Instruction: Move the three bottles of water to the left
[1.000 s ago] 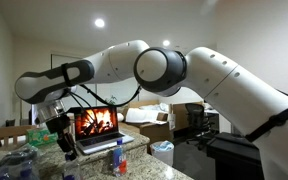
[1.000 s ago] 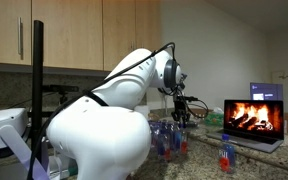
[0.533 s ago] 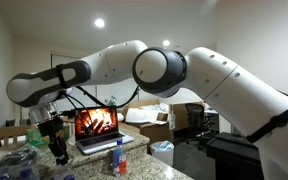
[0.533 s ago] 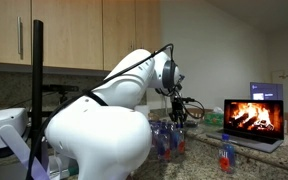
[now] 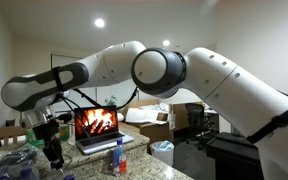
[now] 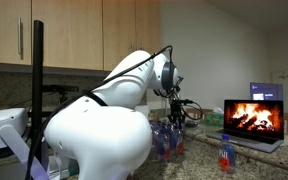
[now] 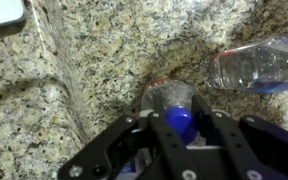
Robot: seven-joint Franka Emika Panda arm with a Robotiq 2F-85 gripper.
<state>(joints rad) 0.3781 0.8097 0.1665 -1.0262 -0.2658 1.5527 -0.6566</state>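
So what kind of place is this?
Likely a kitchen, home or office: a speckled brown granite countertop, brown wooden wall cabinets above it, and an open laptop showing a fire video on the counter.

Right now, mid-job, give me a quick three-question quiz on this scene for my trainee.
1. True or false: the gripper is shut on a bottle.
2. In the wrist view, the other bottle on the counter is: A) standing upright, B) lying on its side, C) inside a box.
3. Fill in: the laptop screen shows a ____.

Key: 1 true; 2 A; 3 fire.
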